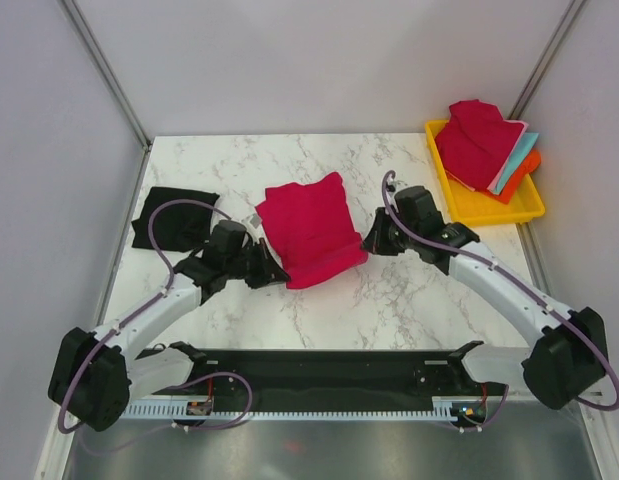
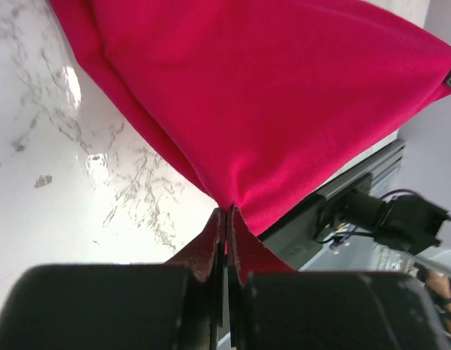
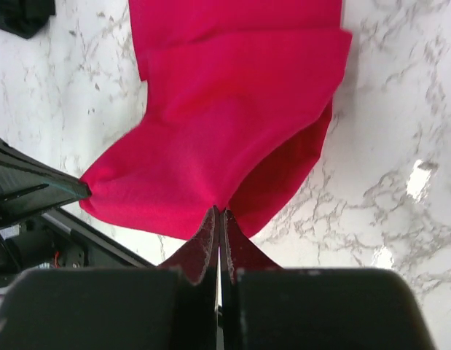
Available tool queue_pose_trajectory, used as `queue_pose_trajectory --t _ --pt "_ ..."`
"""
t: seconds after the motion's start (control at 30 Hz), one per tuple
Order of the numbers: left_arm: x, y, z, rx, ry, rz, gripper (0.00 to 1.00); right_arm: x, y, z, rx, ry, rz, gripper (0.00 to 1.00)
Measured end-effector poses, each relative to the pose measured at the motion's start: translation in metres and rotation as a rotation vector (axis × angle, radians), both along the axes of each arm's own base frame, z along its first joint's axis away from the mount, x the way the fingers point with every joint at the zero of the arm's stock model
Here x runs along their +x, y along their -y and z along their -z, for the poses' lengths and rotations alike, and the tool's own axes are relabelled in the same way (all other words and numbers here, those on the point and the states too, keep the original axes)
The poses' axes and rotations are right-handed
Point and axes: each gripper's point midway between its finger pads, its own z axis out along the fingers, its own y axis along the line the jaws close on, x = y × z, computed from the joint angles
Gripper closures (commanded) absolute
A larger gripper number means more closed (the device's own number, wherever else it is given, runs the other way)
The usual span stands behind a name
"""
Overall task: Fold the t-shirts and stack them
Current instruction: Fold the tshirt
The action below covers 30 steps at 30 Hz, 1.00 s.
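2 grippers work 1 garment at this moment: my left gripper (image 1: 277, 272) and right gripper (image 1: 369, 243) are each clamped on a near corner of the soft crimson cloth t-shirt (image 1: 307, 225). It lies in the middle of the white marble table (image 1: 389, 300) with its sides turned in. Both wrist views show the jaws pressed tight on red hem. I judge this shirt mid-fold — the near edge wants carrying up over the far half. 1 black cloth t-shirt (image 1: 174, 215) lies folded at the table's left, the only finished piece I can see. Left to do is the heap of crimson, teal and orange shirts (image 1: 479, 145) in the yellow plastic tray (image 1: 489, 212) at the right — at least 3.
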Motion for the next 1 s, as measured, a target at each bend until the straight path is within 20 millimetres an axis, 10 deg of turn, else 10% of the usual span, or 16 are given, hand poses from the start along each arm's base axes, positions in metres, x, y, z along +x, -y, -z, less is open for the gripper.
queue_pose_trajectory --t 0.83,0.93,0.97,1.0 --pt "0.187 -0.03 -0.064 -0.077 -0.067 -0.21 0.98 0.22 -0.052 -0.051 0.007 0.117 0.136 1.0" --pt "0.222 -0.04 -0.053 -0.075 -0.087 -0.246 0.83 0.247 -0.059 -0.051 0.026 0.145 0.149 0.7" --pt "0.232 -0.043 -0.05 -0.076 -0.095 -0.256 0.66 0.259 -0.063 -0.049 0.04 0.156 0.156 0.4" --pt "0.246 -0.046 -0.044 -0.078 -0.106 -0.269 0.48 0.268 -0.065 -0.047 0.047 0.166 0.159 0.32"
